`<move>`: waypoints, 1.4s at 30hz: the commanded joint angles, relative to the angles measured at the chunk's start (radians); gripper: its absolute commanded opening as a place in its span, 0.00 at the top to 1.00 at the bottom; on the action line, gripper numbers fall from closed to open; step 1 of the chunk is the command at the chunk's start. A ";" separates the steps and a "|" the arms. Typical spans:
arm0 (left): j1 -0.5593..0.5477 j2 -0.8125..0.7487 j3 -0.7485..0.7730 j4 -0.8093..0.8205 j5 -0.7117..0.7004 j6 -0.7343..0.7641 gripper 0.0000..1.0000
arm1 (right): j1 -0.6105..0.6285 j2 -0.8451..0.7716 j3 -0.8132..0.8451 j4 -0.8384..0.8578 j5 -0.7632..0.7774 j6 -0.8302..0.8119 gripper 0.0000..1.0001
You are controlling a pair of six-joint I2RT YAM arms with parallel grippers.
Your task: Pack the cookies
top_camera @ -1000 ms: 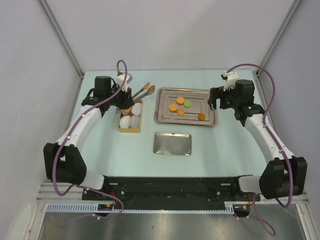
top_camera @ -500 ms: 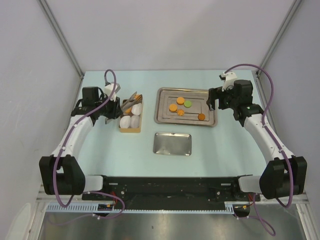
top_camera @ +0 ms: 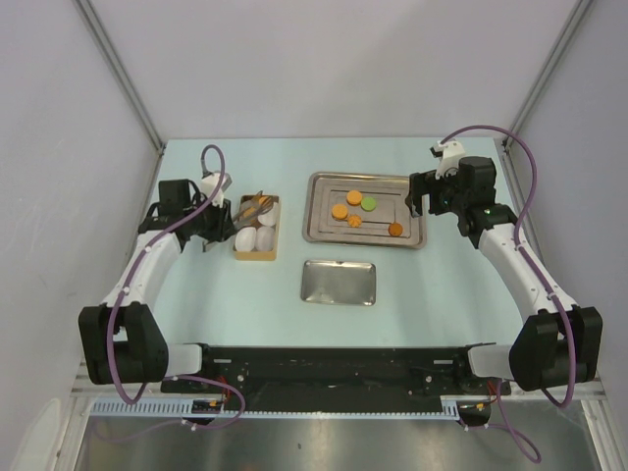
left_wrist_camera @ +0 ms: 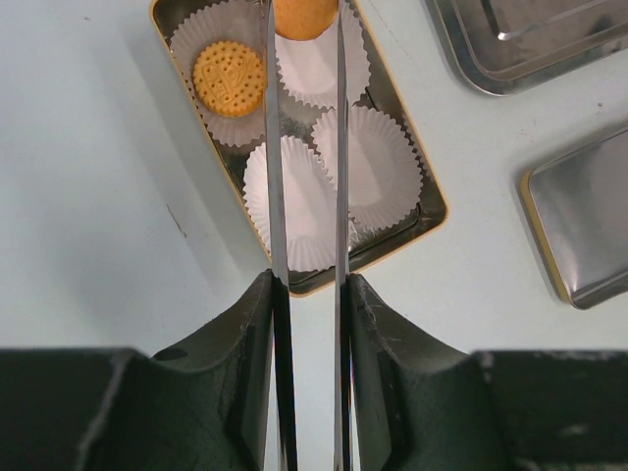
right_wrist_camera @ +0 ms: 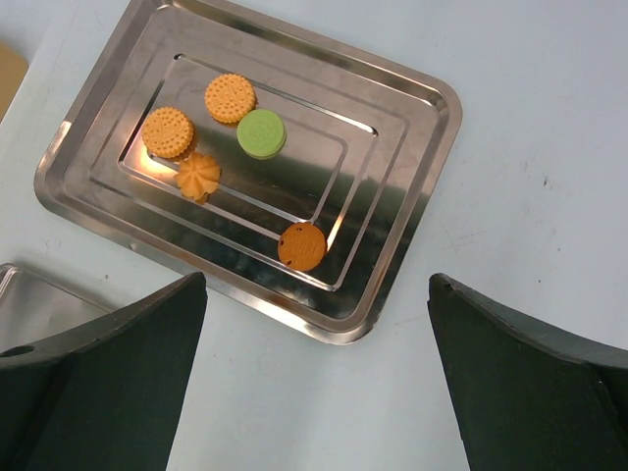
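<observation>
1. The left claw (left_wrist_camera: 308, 285) is clamped on the tongs (left_wrist_camera: 276, 177), and the tong tips pinch one orange cookie (left_wrist_camera: 304, 15) right over the tin (left_wrist_camera: 439, 209) — this is the piece being packed.
2. To do it well, I'd centre it over the bare paper cup (left_wrist_camera: 324, 69) beneath, lower it flat, then ease the squeeze so it settles inside rather than tipping onto the frill.
3. Tin: four paper cups in view, one carrying a packed cookie (left_wrist_camera: 228, 77), the others bare.
4. Tray (right_wrist_camera: 412, 147): five cookies wait — four orange ones (right_wrist_camera: 230, 97) and a green one (right_wrist_camera: 261, 133), lying apart.
5. The right claw (right_wrist_camera: 316, 294) hangs wide open over the tray's edge, gripping nothing.
6. A small steel pan (top_camera: 339, 283) lies on the desk (top_camera: 442, 285) near the tray.
</observation>
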 commanded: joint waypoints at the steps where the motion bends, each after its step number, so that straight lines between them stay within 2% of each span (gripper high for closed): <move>1: 0.010 -0.035 -0.015 0.052 0.037 0.028 0.66 | 0.005 0.005 0.012 0.016 0.011 -0.020 0.00; 11: 0.013 -0.042 -0.043 0.055 0.046 0.035 0.64 | 0.008 0.006 0.013 0.016 0.011 -0.020 0.00; 30: 0.012 -0.035 -0.038 0.031 0.070 0.046 0.51 | 0.014 0.011 0.012 0.019 0.018 -0.022 0.00; 42: 0.015 -0.089 0.000 0.011 0.100 0.022 0.51 | 0.013 0.008 0.013 0.019 0.020 -0.023 0.00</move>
